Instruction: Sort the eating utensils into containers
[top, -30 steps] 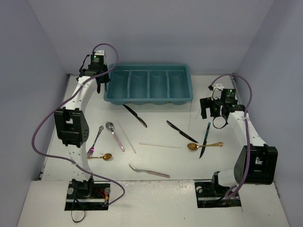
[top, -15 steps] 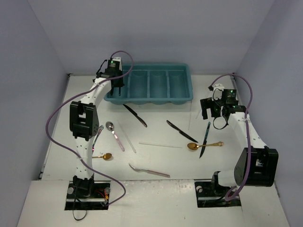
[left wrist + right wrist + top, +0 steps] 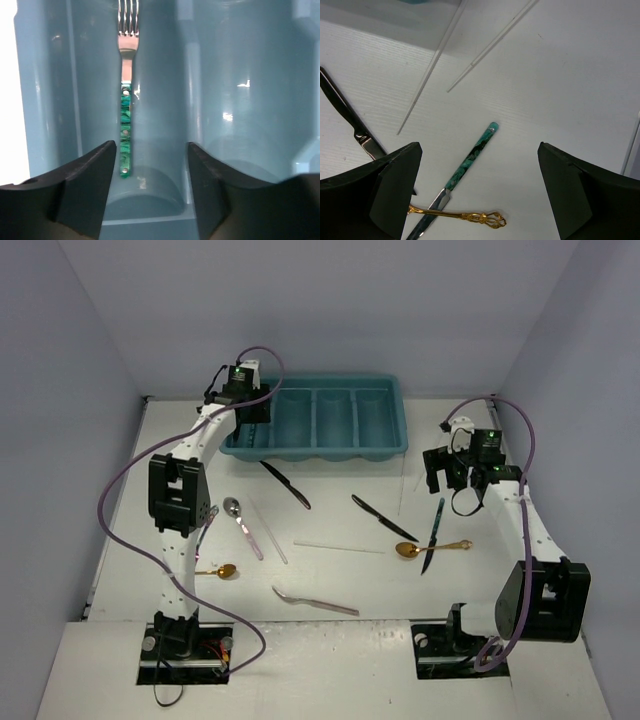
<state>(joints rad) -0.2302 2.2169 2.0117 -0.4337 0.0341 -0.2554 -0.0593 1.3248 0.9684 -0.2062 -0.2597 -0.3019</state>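
Our left gripper (image 3: 150, 150) has its fingers (image 3: 90, 185) apart, closed on nothing. Just beyond the tips, nearer the left finger, the green-handled fork (image 3: 127, 100) lies loose on the floor of a compartment, tines pointing away from us. That is the end compartment of the teal tray (image 3: 186, 75), with its outer wall just outside the left finger and the next compartment past the right finger.

Our right gripper (image 3: 477, 145) has its fingers (image 3: 395, 190) spread wide above the table (image 3: 570, 75). Between them lies a green-handled knife (image 3: 470, 160), slanting toward the left finger, where its blade crosses a gold spoon (image 3: 465, 216). Beside the left finger lies a dark knife (image 3: 350, 120). Ahead of the tips lie two pale sticks (image 3: 432, 60), angled apart.

Farther out, between the two arms, more knives, spoons and a fork are scattered on the table.
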